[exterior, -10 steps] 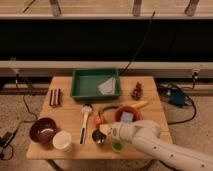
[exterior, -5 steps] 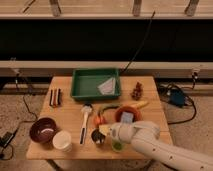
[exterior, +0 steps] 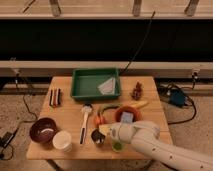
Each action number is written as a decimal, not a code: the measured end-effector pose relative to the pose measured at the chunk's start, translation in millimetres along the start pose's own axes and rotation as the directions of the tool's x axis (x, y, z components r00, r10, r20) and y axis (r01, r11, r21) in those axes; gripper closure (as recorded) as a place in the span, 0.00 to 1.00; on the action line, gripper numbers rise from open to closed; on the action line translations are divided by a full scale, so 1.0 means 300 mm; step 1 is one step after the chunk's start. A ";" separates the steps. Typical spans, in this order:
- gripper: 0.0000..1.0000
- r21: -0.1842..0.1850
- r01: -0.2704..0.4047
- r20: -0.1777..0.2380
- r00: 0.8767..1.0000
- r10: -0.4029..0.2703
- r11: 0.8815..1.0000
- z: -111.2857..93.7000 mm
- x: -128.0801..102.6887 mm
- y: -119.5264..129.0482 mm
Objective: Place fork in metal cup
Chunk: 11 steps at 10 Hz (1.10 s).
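My gripper (exterior: 111,131) sits low just right of the metal cup (exterior: 97,136); can't tell its state. Fork not visible — prob. under my wrist. Should center tines over cup, lower vertical, w/o tipping it.

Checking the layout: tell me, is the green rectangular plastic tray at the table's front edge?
No, the green rectangular plastic tray sits at the back edge; the gripper hangs near the front.

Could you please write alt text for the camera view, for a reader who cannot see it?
A white robot arm reaches over a wooden table, its gripper beside the metal cup. A green tray, white cup and brown bowl sit nearby.
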 end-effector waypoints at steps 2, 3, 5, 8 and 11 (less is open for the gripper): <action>0.65 0.000 0.000 0.000 1.000 0.000 1.000 0.000 0.000 0.000; 0.53 0.000 0.000 0.000 1.000 0.000 1.000 0.000 0.000 0.000; 0.34 0.000 0.000 0.001 1.000 0.000 1.000 0.001 -0.003 0.000; 0.20 -0.002 0.001 0.007 1.000 -0.001 1.000 0.002 -0.010 0.001; 0.20 -0.003 -0.007 0.016 1.000 0.007 1.000 0.004 -0.025 0.005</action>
